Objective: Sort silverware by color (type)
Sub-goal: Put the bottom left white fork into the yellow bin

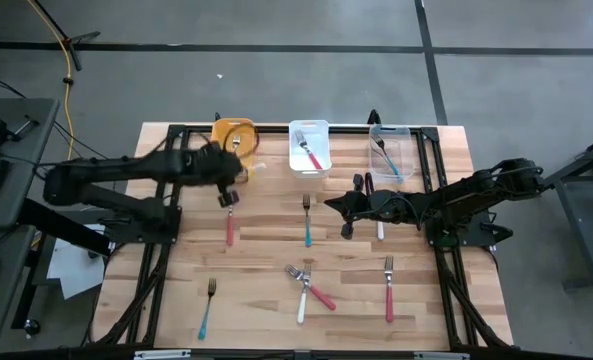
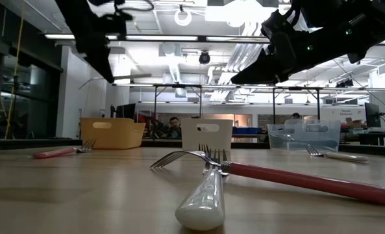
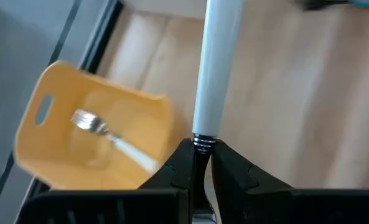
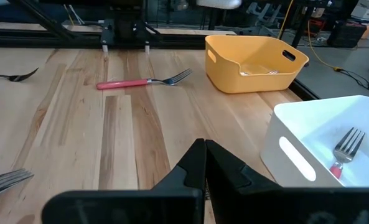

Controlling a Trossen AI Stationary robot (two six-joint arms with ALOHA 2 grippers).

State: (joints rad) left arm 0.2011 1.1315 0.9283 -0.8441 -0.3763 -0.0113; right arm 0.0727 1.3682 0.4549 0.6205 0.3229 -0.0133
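Observation:
My left gripper (image 1: 227, 193) (image 3: 203, 148) hangs above the table just near of the yellow bin (image 1: 234, 134) (image 3: 91, 124), shut on a white-handled fork (image 3: 215, 68). One white fork (image 3: 112, 138) lies inside that bin. My right gripper (image 1: 350, 207) (image 4: 204, 149) hovers shut and empty near the table's middle. On the table lie a red fork (image 1: 229, 228), a teal fork (image 1: 308, 222), a white fork (image 1: 380, 228), a red fork (image 1: 388, 290), a white one crossed with a red one (image 1: 306, 290) (image 2: 208, 195), and a teal fork (image 1: 207, 306). My left gripper pinches the white fork between its two fingers at the metal neck (image 3: 203, 142), where the white handle ends. The handle sticks out sideways, across the fingers. The fork is lifted clear of the table, beside the yellow bin.
A white bin (image 1: 309, 148) (image 4: 333, 143) holds a red fork and a clear bin (image 1: 391, 152) holds a teal fork; both stand at the far edge with the yellow bin. A black frame runs round the table's edges. People show in the room behind.

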